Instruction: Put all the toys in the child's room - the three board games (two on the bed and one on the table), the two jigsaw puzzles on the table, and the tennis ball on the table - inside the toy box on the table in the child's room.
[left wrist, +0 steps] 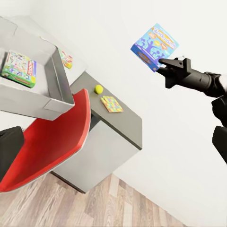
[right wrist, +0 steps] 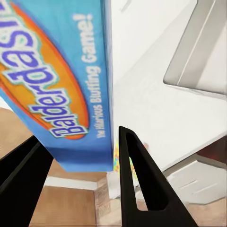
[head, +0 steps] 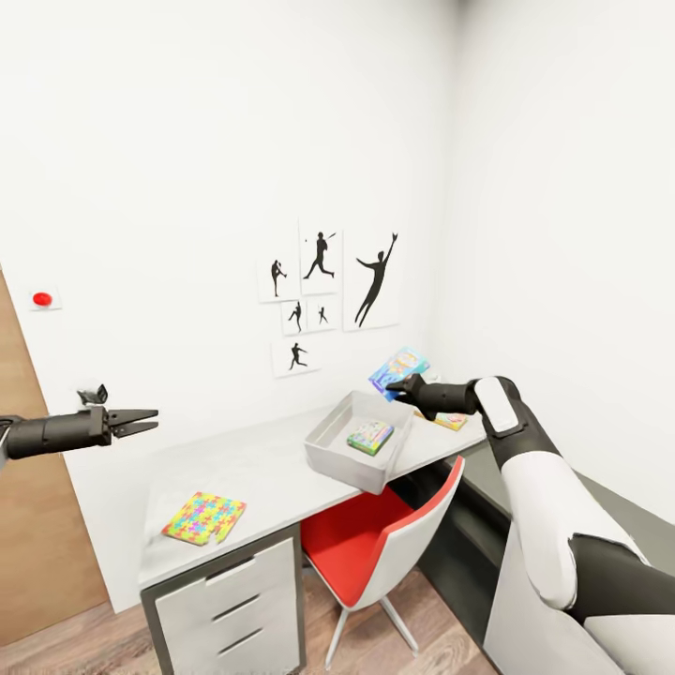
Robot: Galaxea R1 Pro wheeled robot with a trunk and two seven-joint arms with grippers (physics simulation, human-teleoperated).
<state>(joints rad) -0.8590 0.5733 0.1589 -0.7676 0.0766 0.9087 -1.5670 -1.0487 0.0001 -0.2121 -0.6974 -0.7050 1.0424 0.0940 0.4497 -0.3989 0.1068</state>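
Right claw (right wrist: 78, 156) grips flat glossy blue board game (right wrist: 56, 71) w/ black fingers.

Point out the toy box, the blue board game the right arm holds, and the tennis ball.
toy box (head: 330, 448): head view, on its near grey outer wall.
blue board game (left wrist: 154, 46): left wrist view, on the middle of its printed cover.
tennis ball (left wrist: 98, 89): left wrist view, on the ball's centre, on the lower desk wing.
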